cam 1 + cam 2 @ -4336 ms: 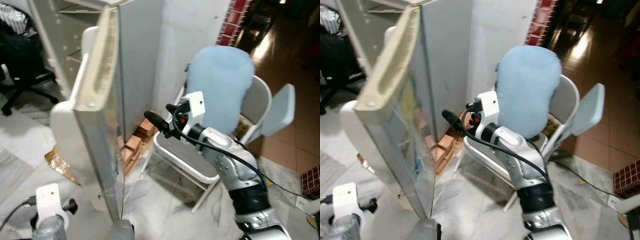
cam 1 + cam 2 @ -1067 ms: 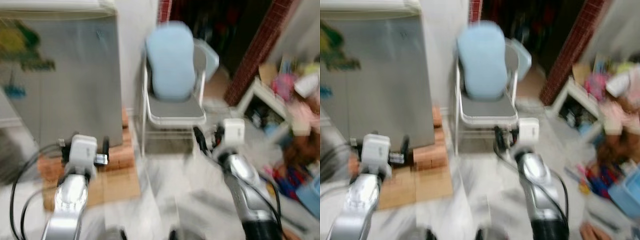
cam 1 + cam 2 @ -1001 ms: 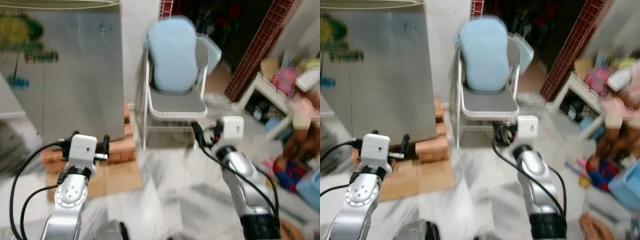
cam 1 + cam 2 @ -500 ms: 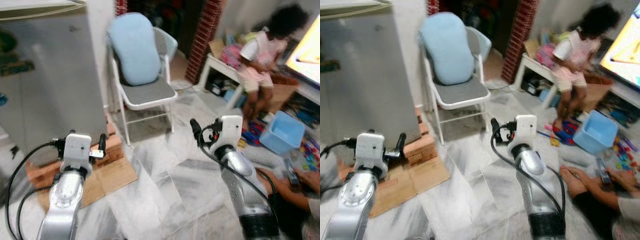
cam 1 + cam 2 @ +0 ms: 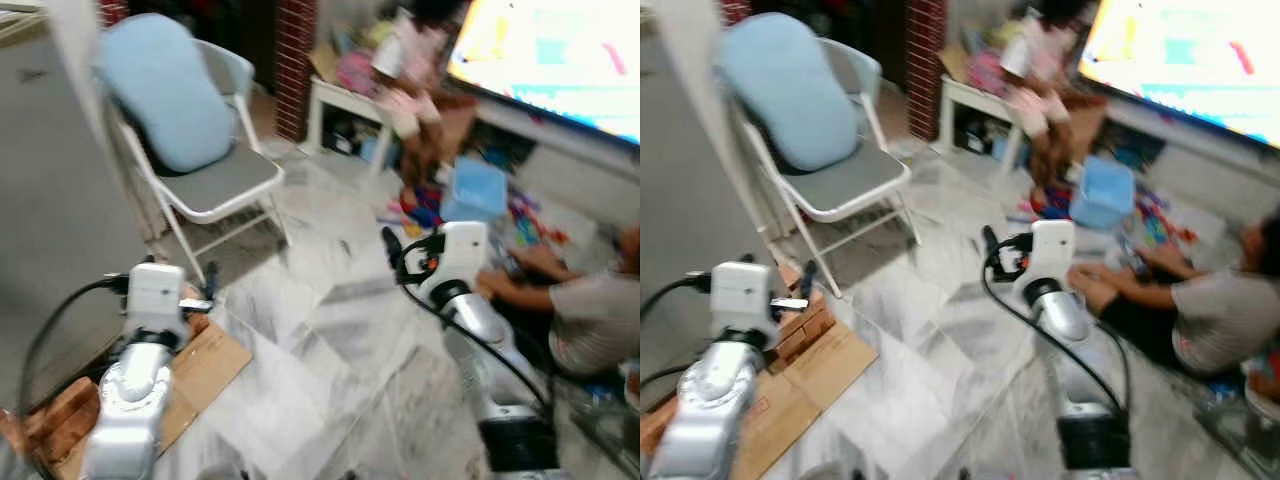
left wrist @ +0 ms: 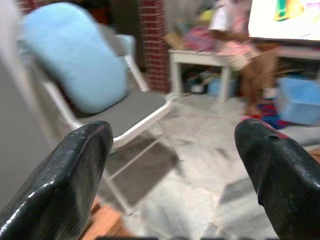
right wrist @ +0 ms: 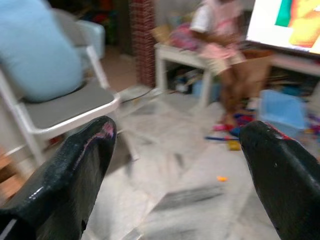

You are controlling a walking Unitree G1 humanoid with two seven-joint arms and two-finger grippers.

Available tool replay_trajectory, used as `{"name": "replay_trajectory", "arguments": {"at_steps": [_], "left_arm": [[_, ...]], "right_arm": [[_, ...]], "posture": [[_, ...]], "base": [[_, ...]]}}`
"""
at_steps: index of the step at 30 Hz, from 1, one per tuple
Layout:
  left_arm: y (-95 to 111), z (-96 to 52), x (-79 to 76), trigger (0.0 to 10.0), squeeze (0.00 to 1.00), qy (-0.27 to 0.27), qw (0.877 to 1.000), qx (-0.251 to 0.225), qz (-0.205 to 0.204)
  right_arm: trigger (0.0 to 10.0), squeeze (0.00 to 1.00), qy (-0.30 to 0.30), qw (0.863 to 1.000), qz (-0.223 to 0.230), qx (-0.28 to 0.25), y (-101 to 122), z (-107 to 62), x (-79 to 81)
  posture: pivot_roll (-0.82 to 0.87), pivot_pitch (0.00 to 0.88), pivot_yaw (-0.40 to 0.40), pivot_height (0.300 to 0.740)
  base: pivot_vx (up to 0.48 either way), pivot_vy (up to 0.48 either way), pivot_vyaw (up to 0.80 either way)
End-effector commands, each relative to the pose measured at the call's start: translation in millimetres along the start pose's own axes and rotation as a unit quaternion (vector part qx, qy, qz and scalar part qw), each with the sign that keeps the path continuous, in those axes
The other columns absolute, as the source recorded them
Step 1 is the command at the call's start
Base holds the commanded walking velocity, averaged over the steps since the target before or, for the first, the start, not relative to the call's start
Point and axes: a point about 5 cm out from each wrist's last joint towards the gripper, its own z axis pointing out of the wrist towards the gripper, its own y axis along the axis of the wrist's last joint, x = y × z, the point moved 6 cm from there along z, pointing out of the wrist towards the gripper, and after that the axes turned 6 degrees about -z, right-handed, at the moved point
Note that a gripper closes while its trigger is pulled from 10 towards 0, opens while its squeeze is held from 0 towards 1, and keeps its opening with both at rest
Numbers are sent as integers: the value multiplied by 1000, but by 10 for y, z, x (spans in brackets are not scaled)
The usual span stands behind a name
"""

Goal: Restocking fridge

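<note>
The grey fridge (image 5: pixel 40 200) stands at the far left edge of the blurred eye views, with only part of its shut front door showing. Both arms are held out low in front of me over the marble floor. My left gripper (image 6: pixel 175 150) is open and holds nothing; it hangs near the fridge's base (image 5: pixel 208 278). My right gripper (image 7: pixel 180 150) is also open and holds nothing; it points across the floor (image 5: pixel 392 245). I see no item for the fridge.
A folding chair (image 5: pixel 215 180) with a blue cushion (image 5: pixel 165 90) stands beside the fridge. Bricks (image 5: pixel 60 410) and cardboard (image 5: pixel 200 370) lie at the fridge's foot. A person (image 5: pixel 590 310) sits on the floor at right. A child (image 5: pixel 410 100), a blue bin (image 5: pixel 475 190) and toys lie beyond.
The camera has swung right, from the fridge toward the room with the people and screen. The fridge door, open 4.3 s ago, later looks shut. Both grippers stay open.
</note>
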Motion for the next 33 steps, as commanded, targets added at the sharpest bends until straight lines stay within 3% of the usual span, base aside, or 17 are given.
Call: {"name": "replay_trajectory", "arguments": {"at_steps": [1, 12, 18, 24, 28, 33], "left_arm": [[36, 3, 92, 10000, 0, 10, 1000, -4, 2], [88, 50, 185, 10000, 0, 14, 1000, -7, 23], [175, 132, 84, 10000, 0, -5, 999, -22, 37], [203, 194, -37, 10000, 0, -19, 999, -27, 27], [190, 152, -105, 10000, 0, -37, 999, -24, 28], [34, 172, -115, 10000, 0, -62, 996, -2, 62]], "right_arm": [[10000, 0, 7, 1000, 4, -13, 79, 28, 72], [10000, 0, -16, 1000, 6, -17, 99, 38, -63], [10000, 0, -52, 998, 9, -20, 94, -55, -223], [10000, 0, -62, 998, -3, -31, 145, -230, -299], [10000, 0, -61, 997, -19, -46, 185, -387, -293], [10000, 0, -75, 997, -18, -13, -28, -508, -314]], "posture": [[82, 0, -67, 740], [116, 0, -74, 740], [70, 0, -39, 740], [19, 0, -5, 740], [-10, 0, 25, 740], [-11, 21, 74, 740]], "base": [[0, 0, -800], [0, 0, -800], [0, 0, -800], [0, 0, -800], [0, 0, -684], [0, 0, -100]]}}
